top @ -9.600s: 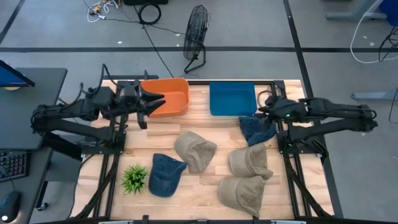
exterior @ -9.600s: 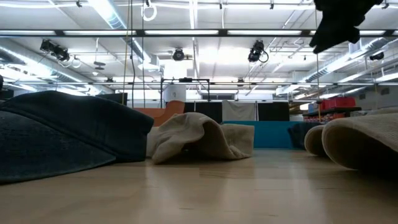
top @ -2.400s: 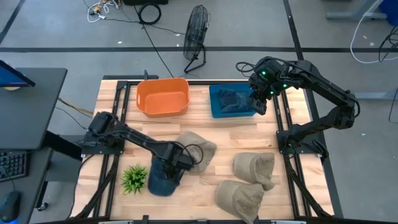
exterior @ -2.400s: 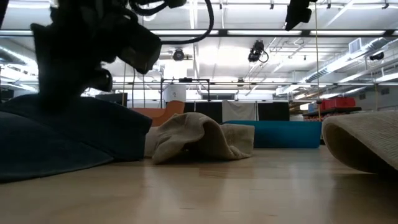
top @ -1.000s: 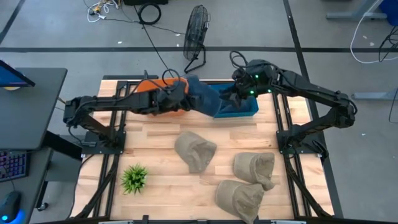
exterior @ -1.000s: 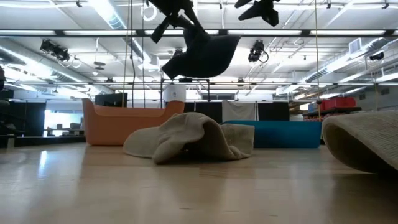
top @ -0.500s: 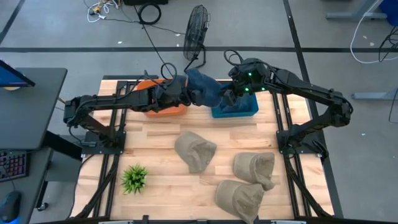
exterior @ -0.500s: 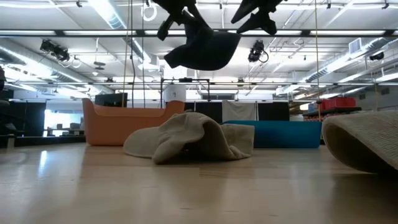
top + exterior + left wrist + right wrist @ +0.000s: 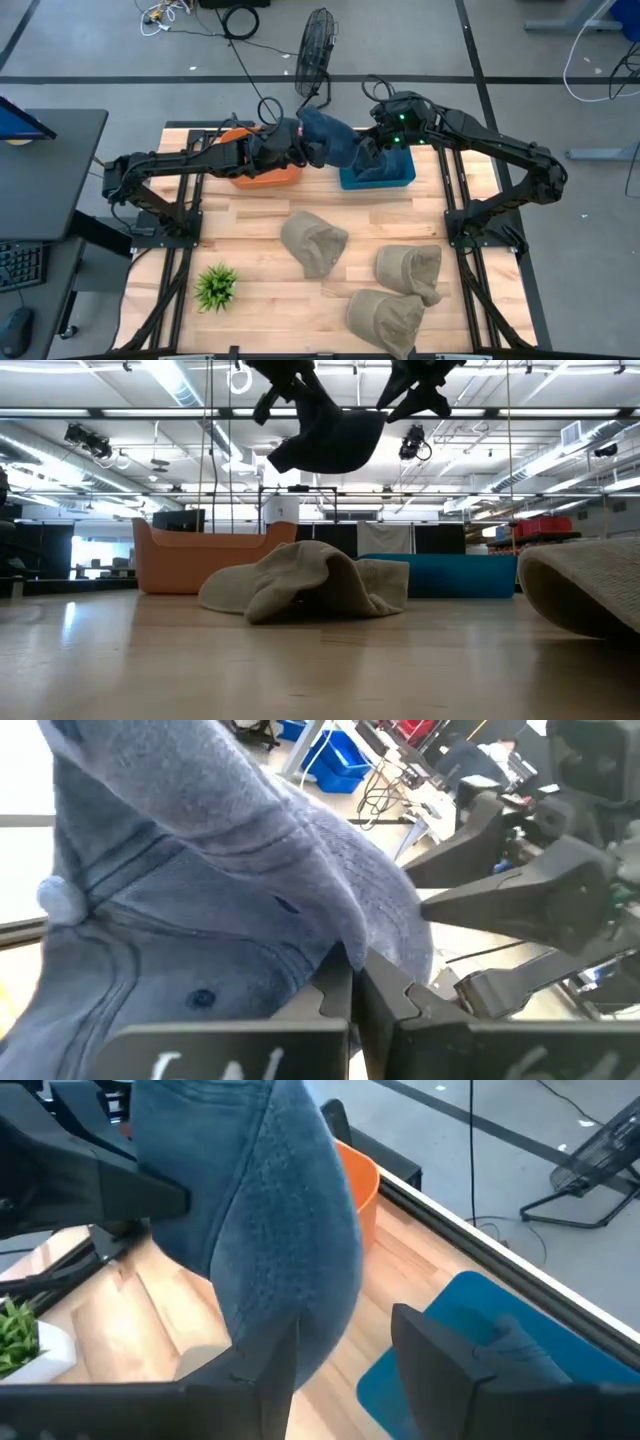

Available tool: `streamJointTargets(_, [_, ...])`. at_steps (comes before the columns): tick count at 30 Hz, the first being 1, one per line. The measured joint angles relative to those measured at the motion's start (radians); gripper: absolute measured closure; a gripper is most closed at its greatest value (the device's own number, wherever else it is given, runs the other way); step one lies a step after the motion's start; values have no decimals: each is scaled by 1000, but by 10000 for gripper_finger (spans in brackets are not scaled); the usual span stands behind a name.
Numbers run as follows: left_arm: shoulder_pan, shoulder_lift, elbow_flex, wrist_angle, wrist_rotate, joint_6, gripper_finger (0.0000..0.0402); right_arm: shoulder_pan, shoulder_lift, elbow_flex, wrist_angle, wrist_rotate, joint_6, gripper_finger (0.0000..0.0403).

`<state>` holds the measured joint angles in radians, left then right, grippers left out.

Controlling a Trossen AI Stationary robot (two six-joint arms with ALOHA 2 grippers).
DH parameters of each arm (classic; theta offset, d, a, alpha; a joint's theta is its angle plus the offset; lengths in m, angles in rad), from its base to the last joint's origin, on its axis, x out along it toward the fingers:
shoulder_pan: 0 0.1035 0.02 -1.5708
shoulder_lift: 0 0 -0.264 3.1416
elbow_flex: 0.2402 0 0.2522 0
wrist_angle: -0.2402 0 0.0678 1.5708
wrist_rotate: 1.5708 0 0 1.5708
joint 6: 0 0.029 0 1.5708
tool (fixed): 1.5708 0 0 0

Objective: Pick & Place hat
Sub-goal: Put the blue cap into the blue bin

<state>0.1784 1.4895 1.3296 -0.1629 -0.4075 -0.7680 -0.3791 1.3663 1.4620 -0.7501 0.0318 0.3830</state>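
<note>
I hold the blue hat (image 9: 328,143) aloft in my left pincer (image 9: 296,150), clamped on its soft denim fold, between the orange bin (image 9: 262,172) and the blue bin (image 9: 385,173) at the back of the worktop (image 9: 300,215). My right pincer (image 9: 368,152) is partly open, one finger on each side of the hat's rounded crown, ready for a handover. Next, I judge, it must close on the limp cloth before my left lets go.

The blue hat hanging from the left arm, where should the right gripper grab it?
Probably the free hanging edge of the blue hat. The left gripper pinches the end nearer the orange bin, so the right gripper, jaws open beside the cloth, could close from the blue bin's side.
</note>
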Motion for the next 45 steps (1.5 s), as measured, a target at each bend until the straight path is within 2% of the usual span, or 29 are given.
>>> streamJointTargets(8, [11, 0, 0, 149, 7, 74, 399, 0, 31, 0, 71, -179, 3, 236])
streamJointTargets(13, [15, -1, 0, 145, 12, 76, 399, 3, 34, 0, 156, -203, 2, 245])
streamJointTargets(17, [14, -1, 0, 143, 12, 76, 396, 3, 30, 0, 155, -205, 2, 282])
streamJointTargets(24, [17, -1, 0, 136, 16, 87, 383, 4, 30, 1, 92, -209, 0, 387])
streamJointTargets(29, [17, -1, 0, 120, 14, 126, 376, 3, 29, 1, 76, -205, -6, 374])
streamJointTargets(34, [17, -1, 0, 107, 12, 126, 351, 3, 29, 1, 49, -190, -1, 387])
streamJointTargets(38, [17, -1, 0, 95, 12, 126, 319, -20, 22, 1, -39, -181, 3, 393])
streamJointTargets(42, [17, -1, 0, 91, 13, 125, 283, -88, -3, 1, -160, -180, 18, 393])
streamJointTargets(45, [17, -1, 0, 91, 47, 126, 259, -165, -16, 1, -272, -230, -11, 393])
